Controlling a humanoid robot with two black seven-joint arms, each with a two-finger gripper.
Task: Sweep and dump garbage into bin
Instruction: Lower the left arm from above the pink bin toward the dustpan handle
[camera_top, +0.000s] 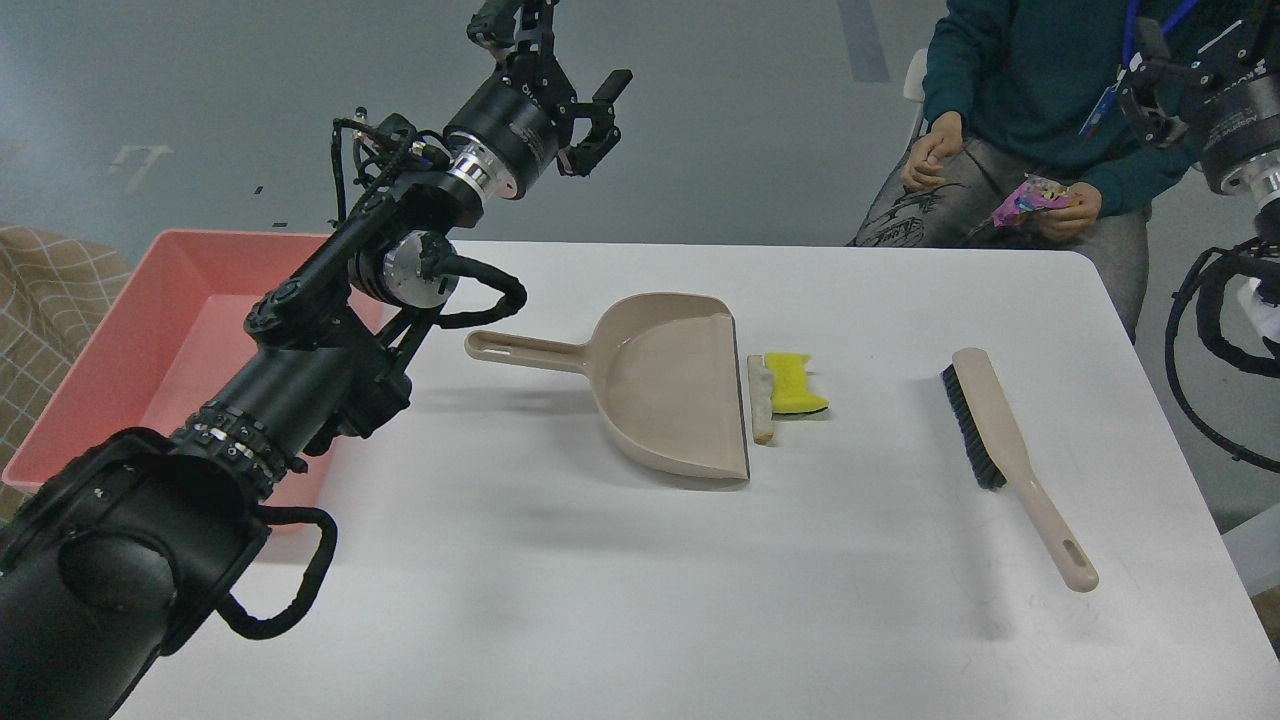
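Two bits of garbage (790, 385) lie on the table (640, 580), just off the empty dustpan's (670, 385) right lip. Far left, the bin (170, 270) looks empty. My left gripper (555, 75) hangs released; right gripper is open too.

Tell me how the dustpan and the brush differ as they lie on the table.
The dustpan is a broad, open scoop; the brush is a slim stick with black bristles along one side. The dustpan's handle points left toward the pink bin; the brush's handle points toward the near edge. The yellow sponge block and off-white strip lie at the dustpan's mouth; the brush lies alone, farther right. Both are beige plastic, and neither gripper touches them.
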